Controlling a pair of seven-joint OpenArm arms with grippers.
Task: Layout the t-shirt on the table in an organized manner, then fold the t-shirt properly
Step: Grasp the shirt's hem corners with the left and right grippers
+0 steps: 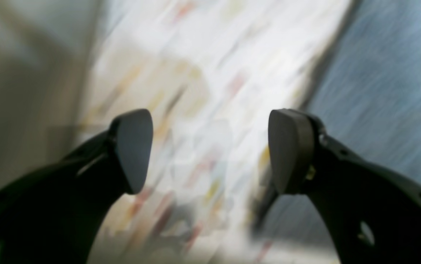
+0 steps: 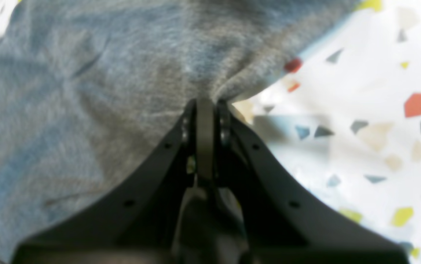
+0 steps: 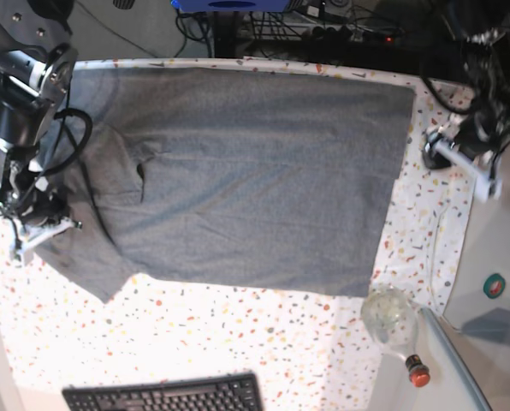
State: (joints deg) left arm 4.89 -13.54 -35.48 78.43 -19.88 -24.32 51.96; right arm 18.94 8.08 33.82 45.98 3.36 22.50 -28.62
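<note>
Across the table [image 3: 238,334] – white cloth w/ small red, orange, yellow and grey flecks – the t-shirt [image 3: 255,171] was seen spread out in the base view, grey knit covering most of the upper and middle part of the surface. Its straight edge lay toward that view's right side, near the table's far-right border; the sleeve end was bunched and creased at the left, w/ one corner trailing toward the lower left.

The right gripper [image 2: 206,104] was found pressed together on the shirt's edge in the right wrist view – fabric was puckered into folds right at the tips, w/ speckled cloth showing just beside the pinch. In the base view the same gripper [image 3: 41,224] was placed at the left edge of the shirt, by the sleeve.

The left gripper [image 1: 210,150] was shown w/ jaws spread apart and nothing between the pads; behind them only blurred speckled cloth and a strip of grey fabric could be made out. In the base view that gripper [image 3: 443,152] was held just beside the shirt's right edge, approx. level w/ its upper part.

A clear bottle [image 3: 394,321] w/ a red cap was lying near the shirt's lower right corner, and a black keyboard [image 3: 165,396] was seen at the bottom edge.
</note>
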